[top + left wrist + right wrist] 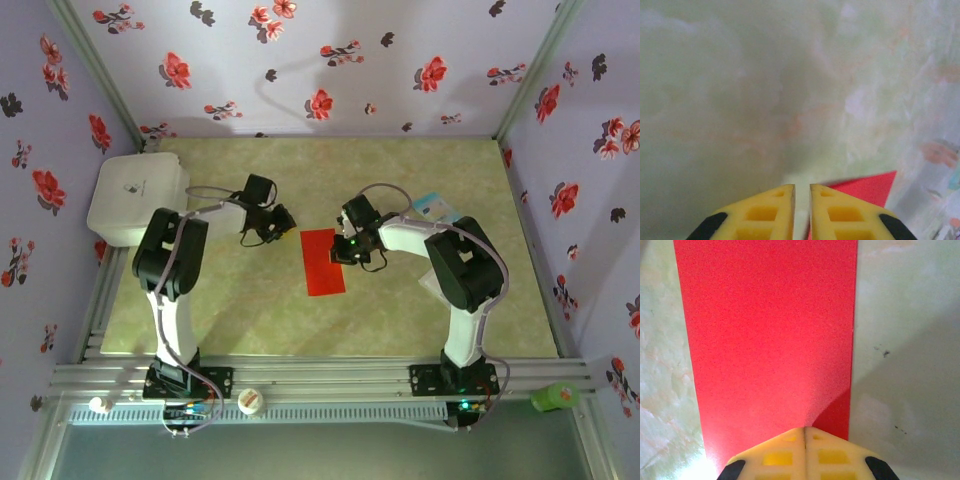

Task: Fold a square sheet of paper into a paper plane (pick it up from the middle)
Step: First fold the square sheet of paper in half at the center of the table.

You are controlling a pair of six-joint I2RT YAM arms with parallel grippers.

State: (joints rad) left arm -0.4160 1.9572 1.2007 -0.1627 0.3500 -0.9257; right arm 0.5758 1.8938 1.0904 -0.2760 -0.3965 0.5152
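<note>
The red sheet of paper [322, 262] lies flat on the table as a long rectangle; no paper plane is in view. My right gripper [346, 250] is shut, its fingertips together and resting down on the sheet's far right part. In the right wrist view the paper [765, 340] stretches away from the closed tips of the right gripper [805, 429]. My left gripper [279, 223] hovers just left of the sheet's far end. In the left wrist view its fingers [802, 187] stand a narrow gap apart with nothing between them, and a red corner [867, 186] shows to their right.
A white box [135, 195] sits at the far left edge. A light-blue-and-white packet [436, 207] lies behind the right arm. On the near rail are a white cap [250, 401] and a green object [555, 397]. Flowered walls close in three sides.
</note>
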